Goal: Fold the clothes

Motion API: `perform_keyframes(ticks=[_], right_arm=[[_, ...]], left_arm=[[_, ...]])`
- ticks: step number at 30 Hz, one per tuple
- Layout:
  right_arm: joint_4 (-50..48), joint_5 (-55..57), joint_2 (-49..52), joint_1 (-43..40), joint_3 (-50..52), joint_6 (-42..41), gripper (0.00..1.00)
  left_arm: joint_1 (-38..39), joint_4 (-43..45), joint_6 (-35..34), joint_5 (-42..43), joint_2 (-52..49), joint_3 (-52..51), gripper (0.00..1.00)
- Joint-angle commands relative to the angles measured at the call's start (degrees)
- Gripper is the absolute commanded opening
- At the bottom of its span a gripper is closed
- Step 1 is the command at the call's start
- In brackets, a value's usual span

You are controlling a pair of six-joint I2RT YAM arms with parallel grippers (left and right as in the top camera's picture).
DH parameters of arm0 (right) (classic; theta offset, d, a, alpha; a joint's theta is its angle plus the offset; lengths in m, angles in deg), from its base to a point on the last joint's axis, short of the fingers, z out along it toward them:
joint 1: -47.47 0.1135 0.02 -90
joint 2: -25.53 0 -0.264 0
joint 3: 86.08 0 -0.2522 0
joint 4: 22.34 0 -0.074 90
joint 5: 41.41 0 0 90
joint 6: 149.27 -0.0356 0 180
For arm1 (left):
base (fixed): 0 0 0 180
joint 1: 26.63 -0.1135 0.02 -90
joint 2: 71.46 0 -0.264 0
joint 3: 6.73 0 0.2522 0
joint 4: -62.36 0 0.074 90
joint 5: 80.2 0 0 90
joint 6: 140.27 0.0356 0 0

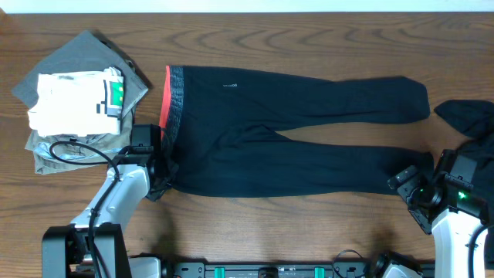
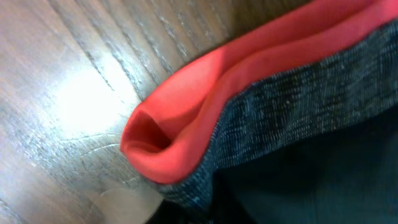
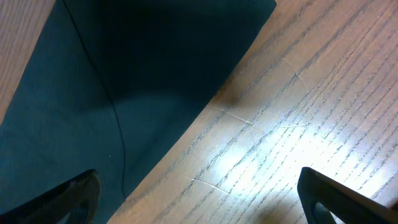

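Note:
The clothes are long black trousers (image 1: 293, 131) lying flat, legs pointing right, with a grey waistband (image 1: 176, 96) edged coral red at the left. My left gripper (image 1: 160, 166) sits at the waistband's near corner, shut on it. In the left wrist view the coral edge (image 2: 205, 99) and the grey band (image 2: 298, 118) cross the frame and run down to the jaws. My right gripper (image 1: 409, 189) is open at the near leg's cuff. Its left finger (image 3: 74, 199) is over the black cloth (image 3: 137, 74) and its right finger (image 3: 339, 199) over bare wood.
A stack of folded grey and white garments (image 1: 77, 89) lies at the back left. Another crumpled black garment (image 1: 465, 116) lies at the right edge, just behind the right arm. The wooden table (image 1: 309, 224) shows bare wood in front of the trousers.

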Motion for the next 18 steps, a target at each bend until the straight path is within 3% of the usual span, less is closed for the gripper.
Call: perform_keyframes(ticks=[1, 18], right_arm=[[0.04, 0.79, -0.39, -0.55, 0.2, 0.42, 0.99], [-3.54, 8.0, 3.87, -1.51, 1.51, -6.4, 0.99]], left_arm=[[-0.28, -0.94, 3.43, 2.01, -0.33, -0.22, 0.06], [-0.28, -4.28, 5.86, 1.7, 10.91, 0.28, 0.07]])
